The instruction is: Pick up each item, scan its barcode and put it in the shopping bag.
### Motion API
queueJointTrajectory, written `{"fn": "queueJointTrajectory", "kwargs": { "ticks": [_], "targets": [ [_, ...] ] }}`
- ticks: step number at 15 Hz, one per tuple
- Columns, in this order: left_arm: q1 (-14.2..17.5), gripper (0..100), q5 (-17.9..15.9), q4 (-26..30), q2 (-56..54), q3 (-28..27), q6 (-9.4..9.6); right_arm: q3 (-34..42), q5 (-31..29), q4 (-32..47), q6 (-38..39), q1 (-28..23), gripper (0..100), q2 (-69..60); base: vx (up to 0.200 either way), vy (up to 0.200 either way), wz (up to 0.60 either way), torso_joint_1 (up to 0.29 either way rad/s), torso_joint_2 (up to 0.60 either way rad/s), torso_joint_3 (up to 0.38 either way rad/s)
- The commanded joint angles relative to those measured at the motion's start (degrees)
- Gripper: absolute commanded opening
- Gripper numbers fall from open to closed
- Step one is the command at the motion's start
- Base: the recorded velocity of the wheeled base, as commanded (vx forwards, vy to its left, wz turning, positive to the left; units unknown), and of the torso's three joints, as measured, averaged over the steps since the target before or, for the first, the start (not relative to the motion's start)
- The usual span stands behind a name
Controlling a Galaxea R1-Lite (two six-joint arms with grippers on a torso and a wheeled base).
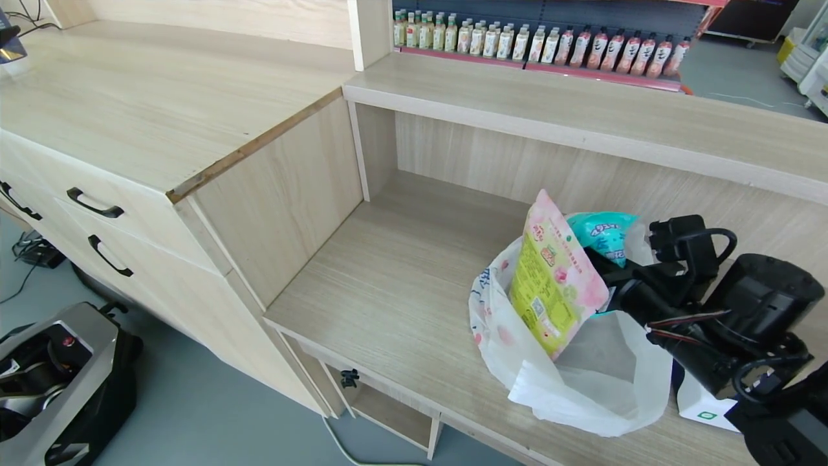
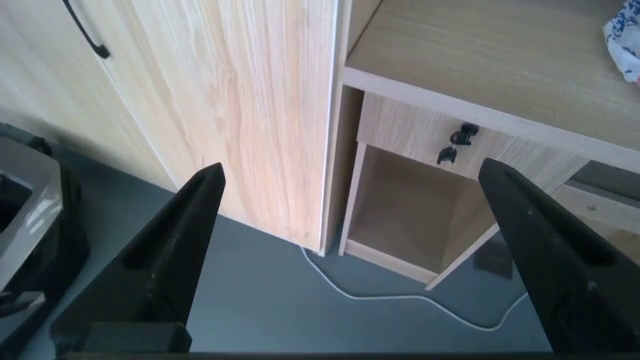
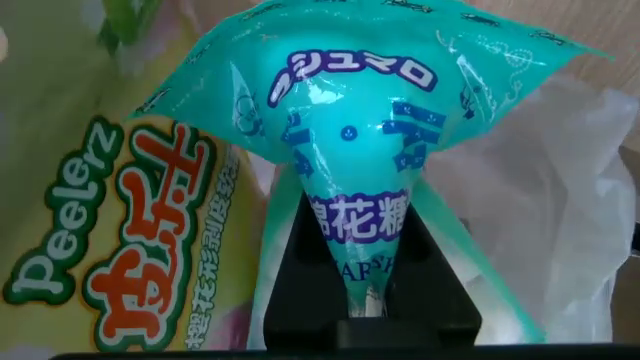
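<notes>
Here, the right tool clamps a teal packet at the white shopping bag's mouth. A pink-and-yellow packet stands inside it. The left tool is spread apart.

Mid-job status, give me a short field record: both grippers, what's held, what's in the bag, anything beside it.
right gripper: shut on teal packet, at the shopping bag mouth
left gripper: open, empty, over the floor by the cabinet
shopping bag: on the counter, mouth open
pink and yellow packet: standing in the bag, beside the teal packet
white box: on the counter, by the bag
</notes>
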Motion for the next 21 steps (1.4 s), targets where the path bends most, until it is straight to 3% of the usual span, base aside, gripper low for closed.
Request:
{"fn": "queueJointTrajectory", "kwargs": {
  "ticks": [1,17,18,21],
  "targets": [
    [0.0,100,0.0,0.0,0.0,0.0,-0.02,0.7,0.0,-0.2,-0.1,0.6,0,2.6,0.0,0.0,0.0,0.0,0.0,0.0],
    [0.0,100,0.0,0.0,0.0,0.0,-0.02,3.1,0.1,-0.2,-0.2,-0.1,0,4.5,0.0,0.0,0.0,0.0,0.0,0.0],
    [0.0,100,0.0,0.0,0.0,0.0,-0.02,2.7,0.1,-0.2,-0.1,-0.1,100,4.7,0.0,0.0,0.0,0.0,0.0,0.0],
    [0.0,100,0.0,0.0,0.0,0.0,-0.02,1.0,0.2,-0.2,-0.4,-0.1,100,3.7,0.0,0.0,0.0,0.0,0.0,0.0]
  ]
}}
